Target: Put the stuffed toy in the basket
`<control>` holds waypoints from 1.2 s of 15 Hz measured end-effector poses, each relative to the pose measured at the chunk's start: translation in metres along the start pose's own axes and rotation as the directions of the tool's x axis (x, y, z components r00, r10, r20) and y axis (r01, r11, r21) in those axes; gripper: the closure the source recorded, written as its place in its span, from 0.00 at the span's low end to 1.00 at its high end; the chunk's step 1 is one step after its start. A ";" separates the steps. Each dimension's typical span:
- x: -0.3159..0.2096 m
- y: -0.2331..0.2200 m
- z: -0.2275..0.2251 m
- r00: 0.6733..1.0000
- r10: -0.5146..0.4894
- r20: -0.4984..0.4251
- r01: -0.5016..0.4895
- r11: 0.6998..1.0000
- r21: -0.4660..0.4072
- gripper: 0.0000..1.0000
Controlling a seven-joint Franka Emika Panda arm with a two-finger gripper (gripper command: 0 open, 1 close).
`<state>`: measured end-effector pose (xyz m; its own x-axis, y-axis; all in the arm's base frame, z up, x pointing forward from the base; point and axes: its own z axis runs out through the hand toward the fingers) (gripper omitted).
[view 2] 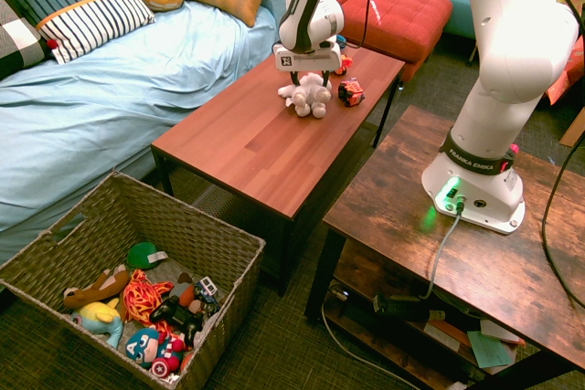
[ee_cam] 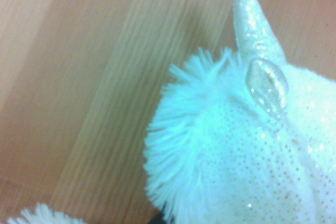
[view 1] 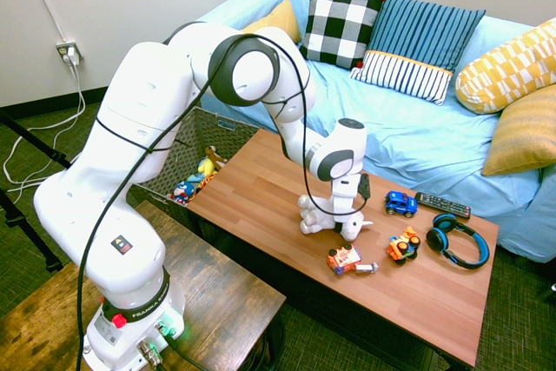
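Observation:
The stuffed toy (view 1: 314, 217), a white plush animal with a glittery horn, lies on the wooden coffee table (view 1: 252, 193). It also shows on the table (view 2: 247, 143) in the second exterior view, as the toy (view 2: 312, 98). My gripper (view 1: 340, 208) has come straight down over it, and its fingers stand apart on either side of the plush body. From the other side the gripper (view 2: 309, 79) sits right on top of the toy. The toy's head and mane (ee_cam: 236, 156) fill the wrist view. The basket (view 1: 201, 132) stands on the floor off the table's end, and its woven wall (view 2: 169, 221) faces the second exterior camera.
On the table beyond the plush lie an orange-and-white plastic toy (view 1: 345, 260), an orange vehicle (view 1: 403, 245), a blue car (view 1: 400, 204), a remote (view 1: 441, 205) and blue headphones (view 1: 458, 241). Several toys (view 2: 151, 312) lie in the basket. A blue sofa (view 1: 408, 128) with pillows runs behind the table.

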<state>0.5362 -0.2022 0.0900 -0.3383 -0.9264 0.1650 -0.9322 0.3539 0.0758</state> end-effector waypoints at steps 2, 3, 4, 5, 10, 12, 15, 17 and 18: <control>-0.001 0.004 0.001 1.000 -0.027 0.013 0.027 1.000 0.010 1.00; -0.002 0.008 0.001 0.998 -0.054 0.022 0.053 0.998 0.022 1.00; -0.002 0.013 0.002 0.996 -0.085 0.032 0.084 0.996 0.033 1.00; -0.002 0.017 0.000 0.991 -0.128 0.042 0.126 0.991 0.050 1.00; -0.022 0.048 -0.053 0.950 -0.304 0.071 0.292 0.946 0.139 1.00; -0.049 0.060 -0.089 0.926 -0.373 0.053 0.358 0.916 0.181 1.00; -0.112 0.075 -0.144 0.889 -0.458 -0.012 0.449 0.865 0.223 1.00; -0.168 0.092 -0.166 0.864 -0.501 -0.048 0.497 0.834 0.242 1.00; -0.199 0.103 -0.173 0.850 -0.524 -0.061 0.521 0.816 0.252 1.00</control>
<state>0.5302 0.0407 0.2349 0.2085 -0.9648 0.1605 -0.9689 -0.2261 -0.1004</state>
